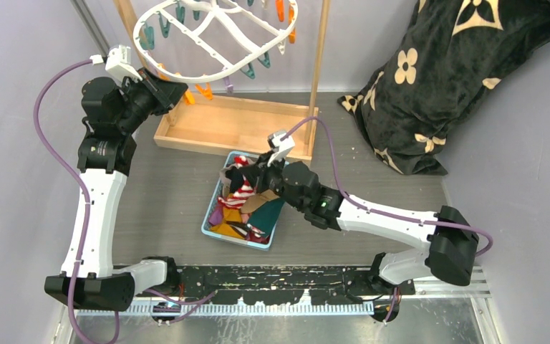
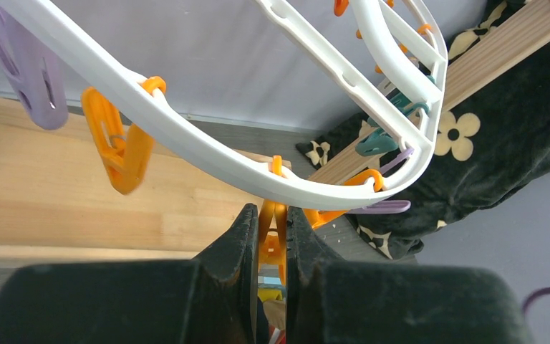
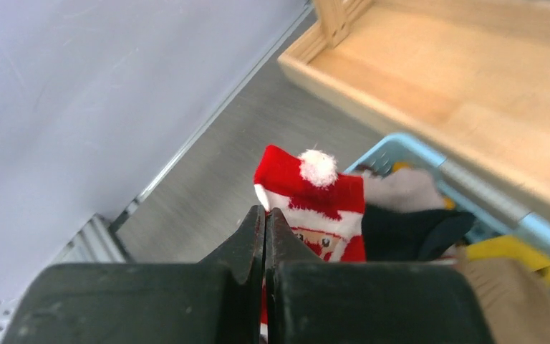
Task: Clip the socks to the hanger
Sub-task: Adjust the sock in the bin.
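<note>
Left gripper [image 2: 272,223]: pressed onto an orange clip [image 2: 272,247] under the hanger [image 2: 186,147] rim.
Right gripper [image 3: 265,218]: jaws together, pinching the red sock [image 3: 308,193] above the bin [image 1: 211,215].
Other socks [image 1: 240,218]: heaped in the bin.
Advice: lift the sock clear, feed its cuff between the clip's jaws, release left first.
</note>
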Controlling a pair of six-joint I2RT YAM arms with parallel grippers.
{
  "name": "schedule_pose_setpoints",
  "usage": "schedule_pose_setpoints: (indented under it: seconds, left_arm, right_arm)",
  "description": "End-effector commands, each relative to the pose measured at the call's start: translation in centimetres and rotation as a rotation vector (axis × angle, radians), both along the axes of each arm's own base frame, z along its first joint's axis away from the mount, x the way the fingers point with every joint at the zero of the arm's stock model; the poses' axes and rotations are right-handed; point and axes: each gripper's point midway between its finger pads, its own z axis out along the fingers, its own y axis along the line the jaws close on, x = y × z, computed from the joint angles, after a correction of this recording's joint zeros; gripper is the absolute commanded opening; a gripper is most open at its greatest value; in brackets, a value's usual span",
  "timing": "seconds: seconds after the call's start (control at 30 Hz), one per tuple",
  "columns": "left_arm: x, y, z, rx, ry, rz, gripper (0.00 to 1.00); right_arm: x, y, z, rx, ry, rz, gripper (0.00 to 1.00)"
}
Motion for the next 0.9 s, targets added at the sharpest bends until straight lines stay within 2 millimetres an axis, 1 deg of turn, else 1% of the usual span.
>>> schedule_pose_setpoints:
  seconds: [0.0, 0.07, 0.13, 0.2, 0.27, 0.37, 0.43, 0.57, 0.63, 0.67, 0.7, 0.8, 0.87]
  left_arm:
    - [-0.8, -0.1, 3.3, -0.018, -0.094, 0.001, 0.00]
    - [-0.8, -0.1, 3.3, -0.020, -0.093, 0.000, 0.00]
    - [-0.9, -0.1, 3.4, -0.024, -0.095, 0.000, 0.00]
    - [-1.0, -0.1, 3.5, -0.025, -0.097, -0.001, 0.01]
    - [-1.0, -0.1, 3.5, -0.026, -0.096, -0.002, 0.00]
    - [-1.0, -0.2, 3.3, -0.029, -0.093, -0.005, 0.00]
    - [-1.0, -0.2, 3.4, -0.031, -0.095, -0.005, 0.00]
    - [-0.9, -0.2, 3.6, -0.031, -0.101, -0.005, 0.00]
    - [-0.9, -0.2, 3.6, -0.032, -0.101, -0.006, 0.00]
    - [-0.8, -0.2, 3.6, -0.032, -0.101, -0.005, 0.00]
    - [-0.8, -0.2, 3.5, -0.034, -0.098, -0.007, 0.00]
    - [-0.8, -0.2, 3.6, -0.034, -0.099, -0.008, 0.00]
    - [-0.8, -0.2, 3.6, -0.034, -0.099, -0.008, 0.00]
  right_arm:
    - [-2.3, 1.5, 0.5, 0.287, 0.108, 0.161, 0.02]
    - [-2.2, 1.1, -1.0, 0.294, 0.145, 0.150, 0.03]
    - [-2.2, 0.7, -2.1, 0.280, 0.163, 0.140, 0.08]
    - [-2.0, 0.2, -2.9, 0.249, 0.182, 0.112, 0.13]
    - [-1.8, -0.7, -3.7, 0.195, 0.188, 0.069, 0.19]
    - [-1.6, -2.2, -4.5, 0.147, 0.201, 0.019, 0.25]
    - [-1.8, -2.6, -5.2, 0.118, 0.217, 0.011, 0.27]
    - [-2.2, -3.2, -7.4, 0.016, 0.270, -0.002, 0.30]
    - [-2.5, -3.4, -7.8, -0.025, 0.268, 0.006, 0.35]
    - [-2.9, -3.4, -7.7, -0.050, 0.249, 0.015, 0.37]
    - [-3.2, -3.2, -7.2, -0.084, 0.207, 0.027, 0.38]
    - [-4.8, -2.0, -6.6, -0.226, 0.110, 0.065, 0.47]
    - [-6.0, -1.2, -6.7, -0.333, 0.041, 0.101, 0.52]
